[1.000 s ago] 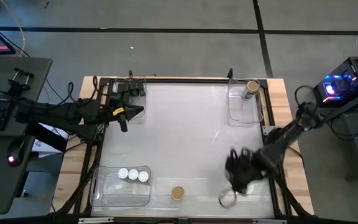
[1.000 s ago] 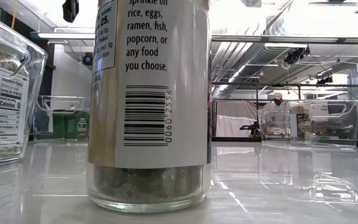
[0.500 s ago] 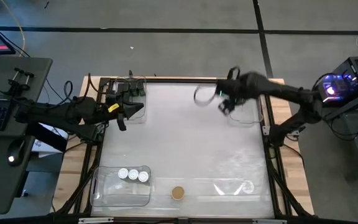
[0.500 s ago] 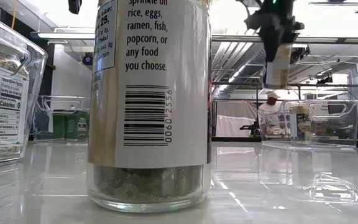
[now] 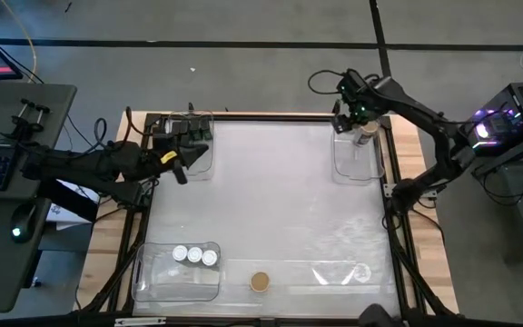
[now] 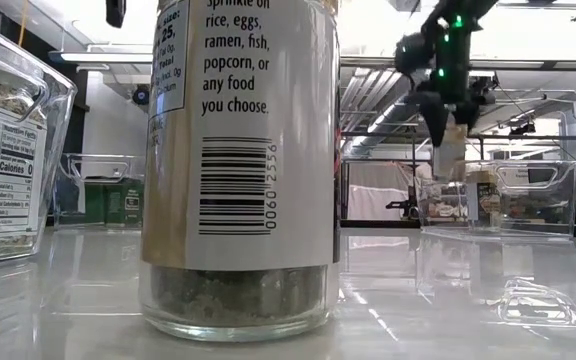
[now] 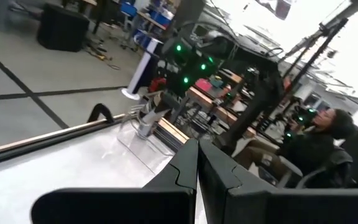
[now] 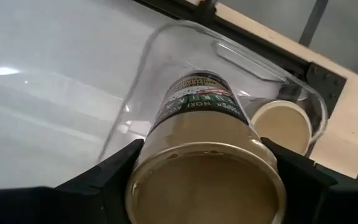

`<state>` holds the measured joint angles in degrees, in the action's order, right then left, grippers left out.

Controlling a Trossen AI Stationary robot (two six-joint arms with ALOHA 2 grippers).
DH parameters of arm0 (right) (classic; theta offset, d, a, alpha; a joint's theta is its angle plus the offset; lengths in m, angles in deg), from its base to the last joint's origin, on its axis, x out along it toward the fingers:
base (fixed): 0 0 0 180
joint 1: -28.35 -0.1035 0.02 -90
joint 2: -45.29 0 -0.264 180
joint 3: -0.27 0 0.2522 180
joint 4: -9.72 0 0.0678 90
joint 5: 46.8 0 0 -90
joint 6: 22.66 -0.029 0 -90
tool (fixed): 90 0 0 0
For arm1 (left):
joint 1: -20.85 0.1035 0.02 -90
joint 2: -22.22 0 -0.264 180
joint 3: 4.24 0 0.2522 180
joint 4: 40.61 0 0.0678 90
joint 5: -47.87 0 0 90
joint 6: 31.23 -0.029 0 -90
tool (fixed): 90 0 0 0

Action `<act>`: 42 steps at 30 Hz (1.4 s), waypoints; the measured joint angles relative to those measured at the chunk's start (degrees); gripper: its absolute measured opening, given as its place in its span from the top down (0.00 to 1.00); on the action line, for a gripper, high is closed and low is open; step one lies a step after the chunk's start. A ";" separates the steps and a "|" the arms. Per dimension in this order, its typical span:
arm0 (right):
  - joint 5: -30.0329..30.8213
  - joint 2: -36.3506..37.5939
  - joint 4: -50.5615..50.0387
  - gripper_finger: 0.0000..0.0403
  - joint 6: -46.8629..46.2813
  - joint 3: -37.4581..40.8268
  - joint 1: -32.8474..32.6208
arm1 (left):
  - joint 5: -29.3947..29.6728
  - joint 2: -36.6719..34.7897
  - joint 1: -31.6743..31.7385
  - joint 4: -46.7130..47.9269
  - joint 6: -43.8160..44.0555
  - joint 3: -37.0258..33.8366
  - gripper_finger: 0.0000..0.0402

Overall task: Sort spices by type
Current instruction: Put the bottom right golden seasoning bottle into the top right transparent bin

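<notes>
- High view shows the right claw (image 5: 356,116) over the clear bin (image 5: 356,162) at the desk's far right corner, grasping a tan-topped jar (image 8: 207,165); the right wrist view confirms it, both fingers clamped on the jar's sides just under the cap so the body hangs down toward the bin
- A second tan-topped jar (image 8: 283,124) already stands in that bin, which is likely why this one is carried here: like goes with like
- The held jar is not yet set down; in the low view it hangs above the bin's rim, so the step in hand looks like lowering it beside its twin without knocking it
- The left claw (image 5: 182,165) is clenched and holds nothing, parked at the far left corner beside the bin of black boxy spices (image 5: 193,132), well clear of the right arm's path
- 3 white-topped jars (image 5: 194,255) sit in a row in the near left bin (image 5: 152,277), so that kind has its own place
- 1 tan-topped jar (image 5: 260,282) is still loose on the desk (image 5: 261,191) at the near edge, close to the low camera; it probably goes to the far right bin next
- No bin lies at the near right; I see only glare on the desk there
</notes>
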<state>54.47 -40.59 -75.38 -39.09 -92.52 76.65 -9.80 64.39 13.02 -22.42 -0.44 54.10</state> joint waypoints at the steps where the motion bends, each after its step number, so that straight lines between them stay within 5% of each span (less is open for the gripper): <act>1: 0.02 0.00 1.42 0.33 -0.03 1.54 0.68 | 0.53 0.05 0.00 0.00 0.05 0.00 1.00; 10: -4.35 -0.11 14.00 0.33 -6.78 10.33 6.86 | 2.06 0.71 0.00 0.01 0.55 0.00 1.00; 42: -3.74 -4.55 13.52 0.24 -13.43 8.38 7.71 | 1.26 2.19 0.00 0.26 0.66 0.00 1.00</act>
<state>50.73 -45.14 -61.87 -52.51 -84.14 84.35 -8.55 66.58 13.02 -22.16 0.21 54.10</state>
